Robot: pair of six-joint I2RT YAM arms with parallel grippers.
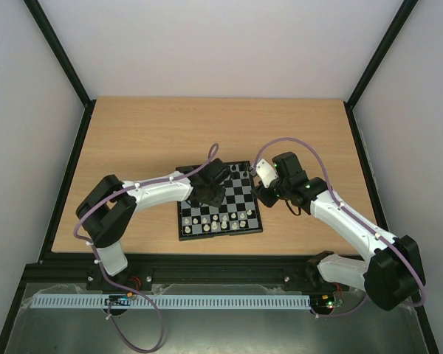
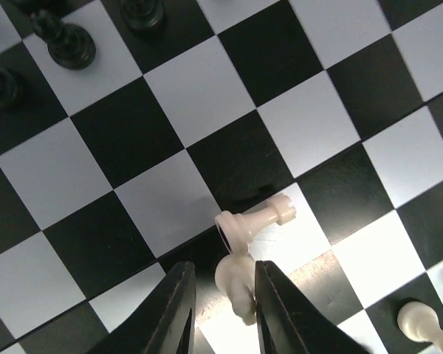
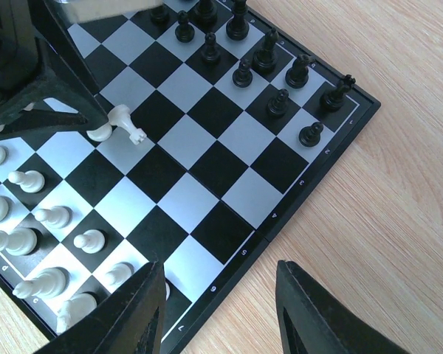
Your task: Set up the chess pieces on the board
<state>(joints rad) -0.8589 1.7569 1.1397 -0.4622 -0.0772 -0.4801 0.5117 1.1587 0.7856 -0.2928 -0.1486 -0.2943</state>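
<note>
The table [image 1: 133, 147] carries the board [image 1: 245, 193] at its middle, and both my arms reach in over it. My left hand [image 2: 225, 291] hangs over the board's left half. My right hand [image 3: 218, 287] sits at the board's 3 o'clock edge, its fingers wide apart with nothing between them. So the left is by far the nearer hand for what comes next. The black pieces [image 3: 266, 55] stand along the far side and the white pieces [image 1: 218, 220] mostly along the near side, but two white ones are out on the middle squares, under my left hand. Seen from my left wrist, one white piece [image 2: 235, 284] sits right between my fingers [image 2: 179, 310]. The right-side finger seems to touch it and a dark sliver shows on the other side, so I cannot tell whether I have it clamped or am only bracketing it. Just past my fingertips, at 12 o'clock from them, a toppled piece [image 2: 255, 220] lies flat across a black square and a white one. Its long axis runs crosswise to my reach, foot toward 8 o'clock and head toward 2 o'clock. The foot is just beside the piece between my fingers, possibly touching it. I judge the lift has to go straight up, or the lying one gets nudged along.
</note>
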